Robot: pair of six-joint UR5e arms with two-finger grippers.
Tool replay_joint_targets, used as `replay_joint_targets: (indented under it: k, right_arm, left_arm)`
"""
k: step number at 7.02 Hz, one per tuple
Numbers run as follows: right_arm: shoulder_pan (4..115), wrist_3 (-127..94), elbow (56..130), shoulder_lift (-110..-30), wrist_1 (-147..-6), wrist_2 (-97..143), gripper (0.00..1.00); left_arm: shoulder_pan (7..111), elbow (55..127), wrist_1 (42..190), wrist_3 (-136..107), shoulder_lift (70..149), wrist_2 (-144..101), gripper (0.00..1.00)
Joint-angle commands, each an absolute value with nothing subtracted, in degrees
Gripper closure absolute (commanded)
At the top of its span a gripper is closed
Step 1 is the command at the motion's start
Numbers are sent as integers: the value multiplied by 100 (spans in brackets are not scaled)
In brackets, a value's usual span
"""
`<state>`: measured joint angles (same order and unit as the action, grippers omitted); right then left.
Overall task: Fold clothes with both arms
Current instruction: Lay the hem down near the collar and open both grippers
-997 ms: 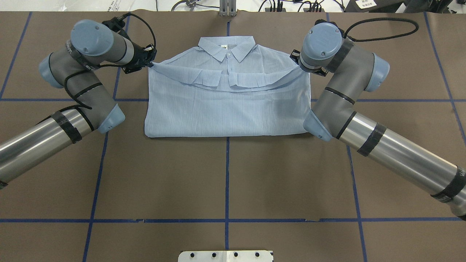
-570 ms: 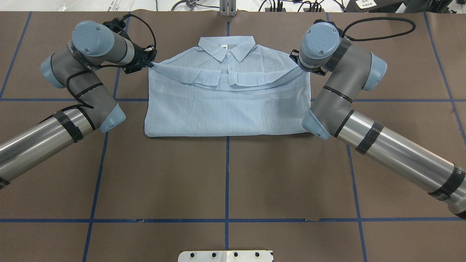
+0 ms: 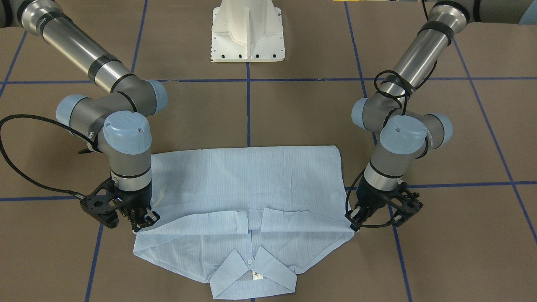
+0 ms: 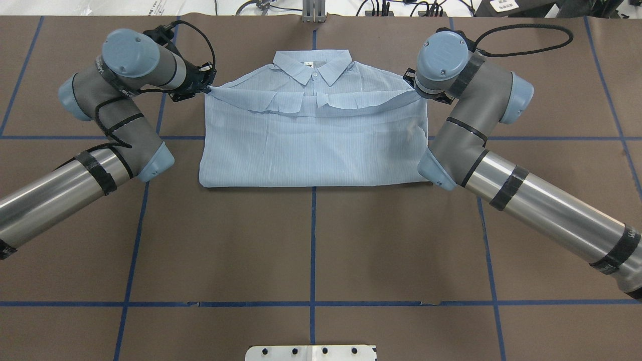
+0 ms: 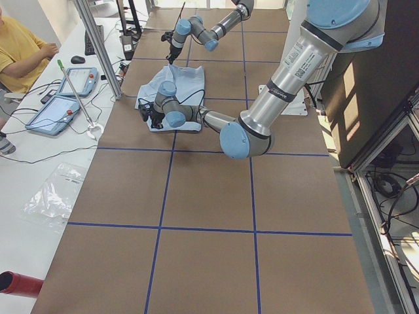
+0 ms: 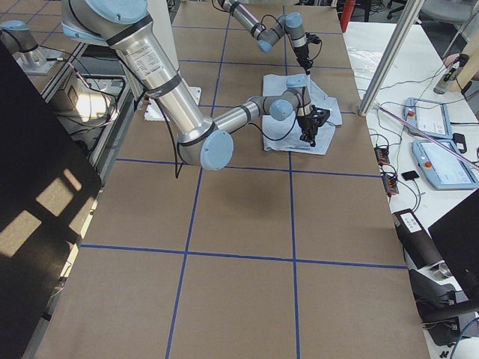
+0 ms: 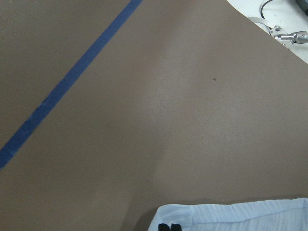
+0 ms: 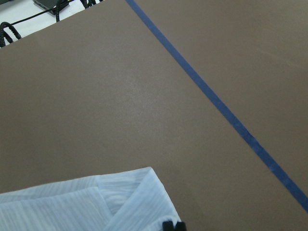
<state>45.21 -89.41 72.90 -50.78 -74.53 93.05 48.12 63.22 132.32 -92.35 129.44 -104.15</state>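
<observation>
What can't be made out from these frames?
- Right gripper: hidden under its own wrist in overhead view.
- Fingertips: cut off by bottom edge in both wrist views.
- Neck label print: too small everywhere.
- Shirt underside: covered by top layers, all views.

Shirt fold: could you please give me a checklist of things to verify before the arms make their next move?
1. Left pincer grips its corner of the shirt: ok.
2. Right pincer grips the opposite corner: ok.
3. Held edge straight between them: not ok, it sags in the middle.
4. Collar flat and uncovered: ok.
5. Bottom fold straight on the table: ok.
6. Hidden lower layers smooth: cannot tell.
</observation>
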Motion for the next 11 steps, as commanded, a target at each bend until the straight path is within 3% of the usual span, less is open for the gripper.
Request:
replay_joint_targets:
  k: [1, 3, 4, 5, 7, 8, 11]
  right_arm:
    - [4544, -8956, 7102, -5071, -7085, 9290, 100]
    - [4570, -8947, 7102, -5071, -7084, 9308, 100]
    - [4562, -8939, 7102, -5071, -7075, 9316, 54]
    - [4562, -8938, 7102, -5080, -7084, 9334, 44]
    - [4570, -8842, 7145, -5089, -7066, 9351, 41]
    - [4570, -8833, 7441, -5167, -7066, 9404, 35]
    - [4160, -8929, 9057, -6421, -7119, 9677, 28]
  left_arm:
    - [4808, 6258, 13245, -9229, 12999, -10415, 100]
    - [4808, 6135, 13254, -9229, 13069, -10415, 100]
    - [4808, 6135, 13254, -9229, 13069, -10406, 84]
    - [4816, 6135, 13254, -9237, 13069, -10415, 79]
    - [4869, 6170, 13271, -9229, 13061, -10424, 73]
    - [4895, 6179, 13454, -9220, 13017, -10433, 71]
    - [4948, 6266, 13781, -9026, 12736, -10450, 71]
